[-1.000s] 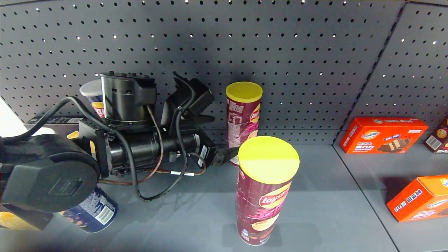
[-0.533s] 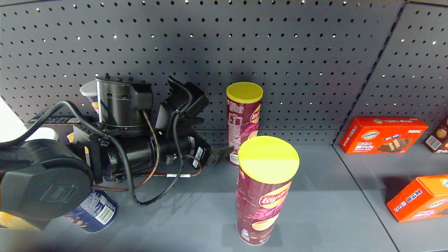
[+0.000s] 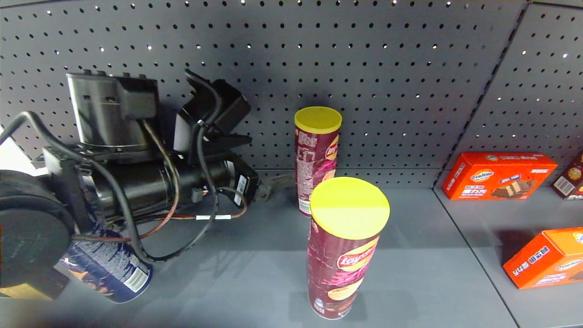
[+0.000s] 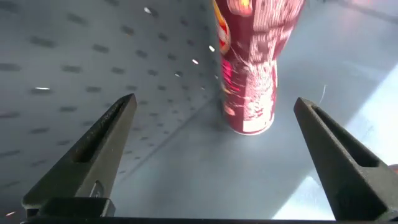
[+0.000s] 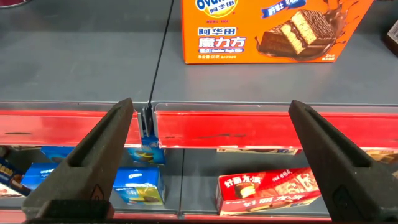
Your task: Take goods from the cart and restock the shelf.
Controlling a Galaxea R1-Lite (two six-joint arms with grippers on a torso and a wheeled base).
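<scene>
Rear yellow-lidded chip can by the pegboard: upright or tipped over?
Upright. The rear can stands on its base on the shelf, yellow lid on top; the left gripper is open, not touching it.

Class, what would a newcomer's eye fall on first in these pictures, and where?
Two maroon chip cans with yellow lids stand upright mid-shelf, the front chip can nearer, the rear chip can by the pegboard. The left end effector, open, sits left of the rear can. On the right lie orange boxes.

Grey pegboard (image 3: 410,68), orange box (image 3: 498,174)
</scene>
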